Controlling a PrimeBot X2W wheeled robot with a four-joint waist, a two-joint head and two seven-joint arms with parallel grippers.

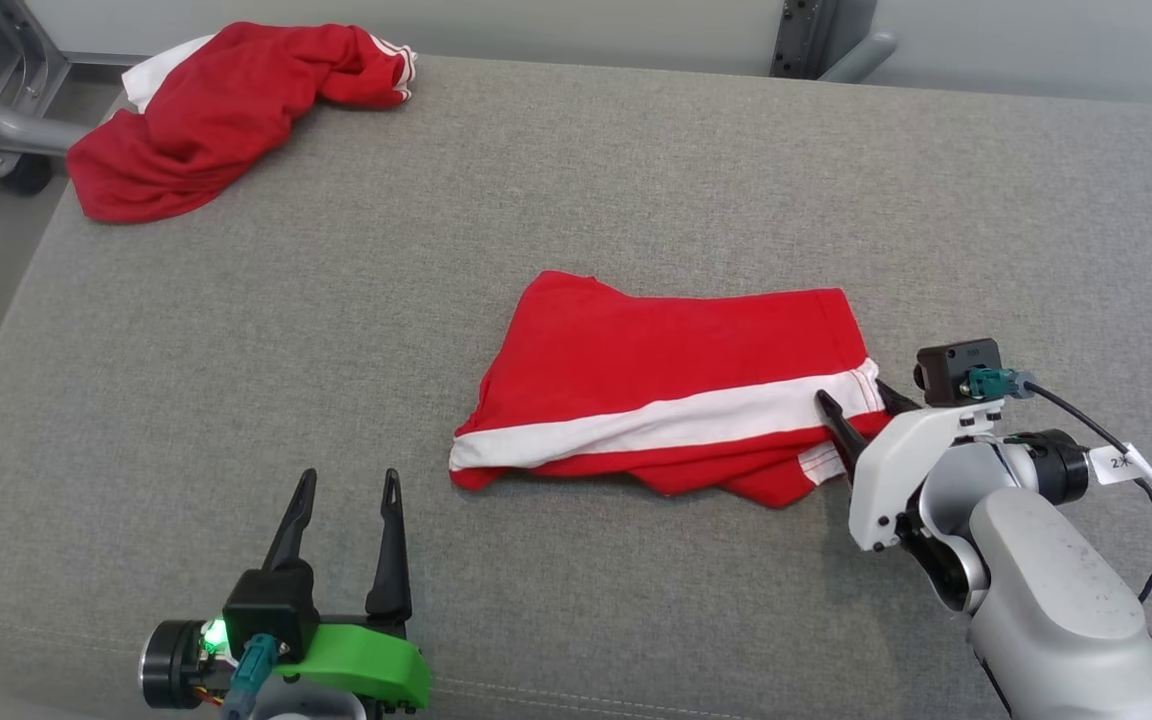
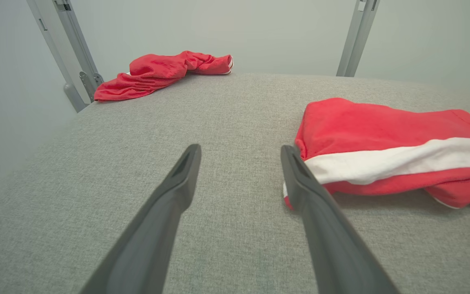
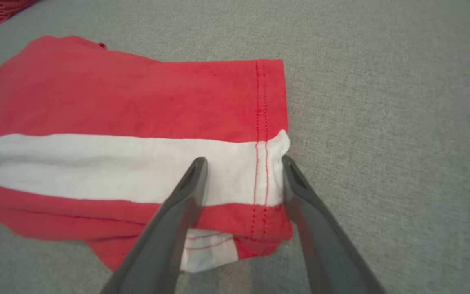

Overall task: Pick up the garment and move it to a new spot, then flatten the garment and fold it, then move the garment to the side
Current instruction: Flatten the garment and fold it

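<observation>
The folded red cloth garment with a white stripe (image 1: pixel 666 385) lies at the middle of the grey woven-fabric bench (image 1: pixel 636 160); the right gripper (image 3: pixel 243 163) straddles its right hem, jaws wide, nothing clamped, so close on all layers and drag low to keep the fold. The left gripper (image 1: pixel 350 478) hovers near the garment's left end, jaws wide. A crumpled red garment (image 1: pixel 226 110) sits at the far left corner, beside grey metal posts (image 2: pixel 69 53).

The folded garment (image 1: pixel 666 370) is soft matt cloth, red with a white band and stitched hems, lying on a coarse grey woven fabric surface (image 1: pixel 636 180). The left gripper (image 1: pixel 349 478) has matt dark fingers (image 1: pixel 391 545) and a smooth, glossy green plastic shell (image 1: pixel 366 665).
</observation>
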